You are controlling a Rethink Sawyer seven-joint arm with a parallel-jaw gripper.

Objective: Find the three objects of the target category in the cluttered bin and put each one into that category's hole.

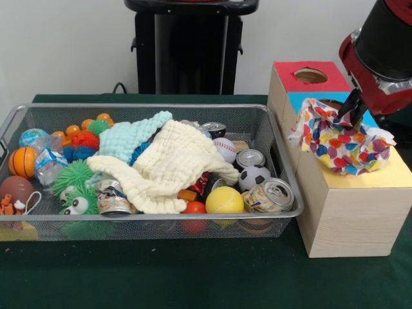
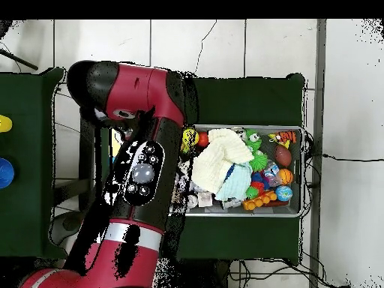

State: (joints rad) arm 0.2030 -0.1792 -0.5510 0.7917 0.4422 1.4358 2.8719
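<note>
The wire-mesh bin stands on the green table, full of balls, cans and toys; it also shows in the overhead view. My gripper is at the right, above the wooden box. It is shut on a white cloth with coloured spots. The cloth hangs bunched mostly over the box's yellow section, reaches over the blue section and hides most of that hole. The red section's hole is uncovered. No other spotted cloth shows in the bin. In the overhead view my arm hides the gripper, the cloth and the box.
A cream waffle cloth and a mint-green cloth lie across the bin's middle, covering what is under them. Cans, a yellow ball and a green spiky toy lie around them. The box's yellow section is nearest the camera.
</note>
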